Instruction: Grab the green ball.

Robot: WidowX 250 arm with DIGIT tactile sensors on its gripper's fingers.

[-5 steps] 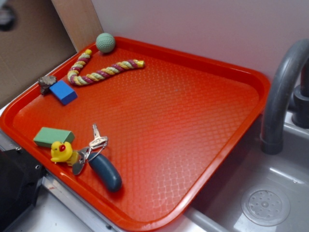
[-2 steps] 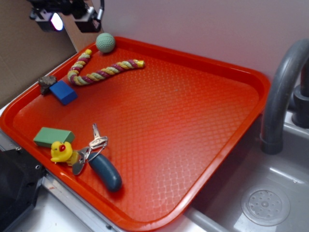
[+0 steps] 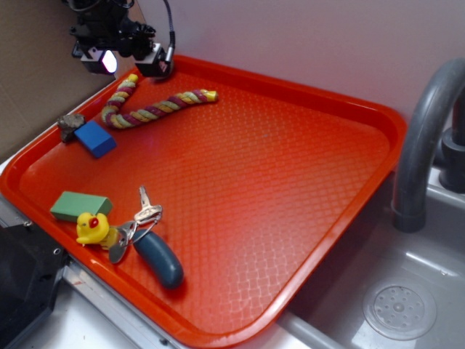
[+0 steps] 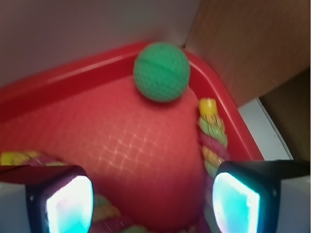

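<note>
The green ball [image 4: 161,72] lies in the far corner of the red tray [image 4: 73,80], seen in the wrist view ahead of my open fingers. In the exterior view it is hidden behind my gripper [image 3: 127,64], which hovers over the tray's back-left corner. My gripper [image 4: 153,204] is open and empty, with one glowing pad [image 4: 70,204] on the left and the other on the right. The ball is apart from both pads. The striped rope toy [image 3: 152,105] lies just in front of the ball; one end of it [image 4: 211,133] runs beside the right pad.
On the tray [image 3: 290,218] lie a blue block [image 3: 95,138], a dark stone [image 3: 70,123], a flat green block [image 3: 80,205], a yellow duck [image 3: 93,228] and a blue-handled tool with keys [image 3: 156,258]. A grey faucet [image 3: 421,145] and a sink [image 3: 399,305] are at the right.
My gripper came into view at the top left and moved down and right over the tray's corner. It now hides the ball in the exterior view.
</note>
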